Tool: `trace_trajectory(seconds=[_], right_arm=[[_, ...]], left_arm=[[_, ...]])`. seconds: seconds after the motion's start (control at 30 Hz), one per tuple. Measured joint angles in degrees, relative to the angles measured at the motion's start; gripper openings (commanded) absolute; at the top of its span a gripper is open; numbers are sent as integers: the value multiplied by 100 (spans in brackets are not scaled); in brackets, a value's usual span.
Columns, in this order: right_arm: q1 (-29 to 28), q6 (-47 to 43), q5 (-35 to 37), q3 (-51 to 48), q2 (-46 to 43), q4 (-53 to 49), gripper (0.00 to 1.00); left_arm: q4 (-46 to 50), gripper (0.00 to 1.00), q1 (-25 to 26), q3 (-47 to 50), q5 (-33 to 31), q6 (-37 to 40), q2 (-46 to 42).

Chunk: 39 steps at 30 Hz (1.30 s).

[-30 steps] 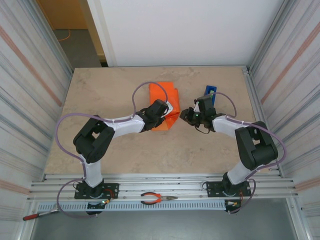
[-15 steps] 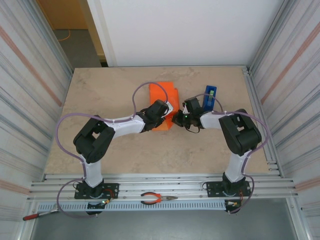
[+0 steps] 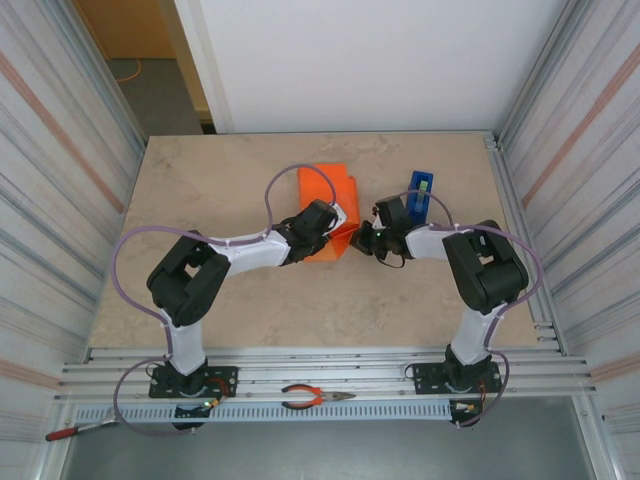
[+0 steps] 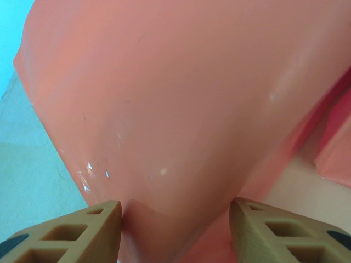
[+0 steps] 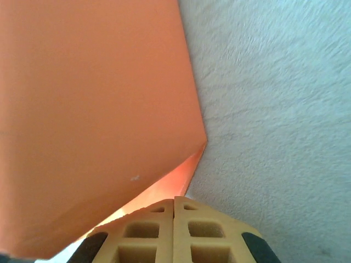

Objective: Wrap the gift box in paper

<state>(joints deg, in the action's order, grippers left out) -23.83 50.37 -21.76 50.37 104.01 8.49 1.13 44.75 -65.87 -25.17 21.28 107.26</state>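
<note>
The gift box (image 3: pixel 326 188) shows as a compact orange block at mid-table, covered by the orange paper (image 3: pixel 343 238), which creases down toward its near right side. The box's own faces are hidden. My left gripper (image 3: pixel 337 222) rests on the block's near right part. In the left wrist view it (image 4: pixel 175 233) stands open, the paper (image 4: pixel 164 98) bulging between its tan fingers (image 4: pixel 101 227). My right gripper (image 3: pixel 361 238) sits at the paper's right corner. In the right wrist view it (image 5: pixel 174 204) is shut, fingertips together at a folded paper edge (image 5: pixel 82 109), nothing visibly pinched.
A narrow blue tape dispenser (image 3: pixel 420 190) stands just right of the block, behind my right forearm. Pliers (image 3: pixel 316 397) lie on the rail at the near edge. A red-handled tool (image 3: pixel 68 432) lies bottom left. Bare beige tabletop (image 3: pixel 210 180) stretches to the left; metal walls flank both sides.
My right gripper has lowered and closed at the paper's right corner, its arm folding inward. The left arm and the orange block have stayed put.
</note>
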Motion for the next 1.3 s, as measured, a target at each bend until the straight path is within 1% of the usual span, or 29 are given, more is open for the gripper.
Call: trace_trajectory(seconds=[0.13, 0.33, 0.43, 0.67, 0.73, 0.93, 1.13, 1.3], right_arm=[[33, 2, 85, 125, 11, -52, 0], [-28, 0, 181, 446, 348, -83, 0], [-125, 0, 264, 455, 444, -98, 0], [-177, 0, 348, 306, 365, 37, 0], [-181, 2, 372, 190, 245, -11, 0], [-264, 0, 398, 61, -232, -304, 0], [-356, 0, 396, 144, -376, -365, 0], [-282, -120, 398, 162, -461, -632, 0]], left_arm=[[0, 53, 0, 0, 0, 0, 0], [-17, 53, 2, 0, 0, 0, 4], [-17, 53, 11, 0, -4, 0, 4], [68, 54, 11, -46, 66, -17, -11], [221, 55, 11, -116, 256, -81, -55], [796, 58, -136, -358, 1281, -673, -380], [892, 59, -750, -431, 2092, -1696, -964], [946, 61, -1377, -424, 2583, -2535, -1023]])
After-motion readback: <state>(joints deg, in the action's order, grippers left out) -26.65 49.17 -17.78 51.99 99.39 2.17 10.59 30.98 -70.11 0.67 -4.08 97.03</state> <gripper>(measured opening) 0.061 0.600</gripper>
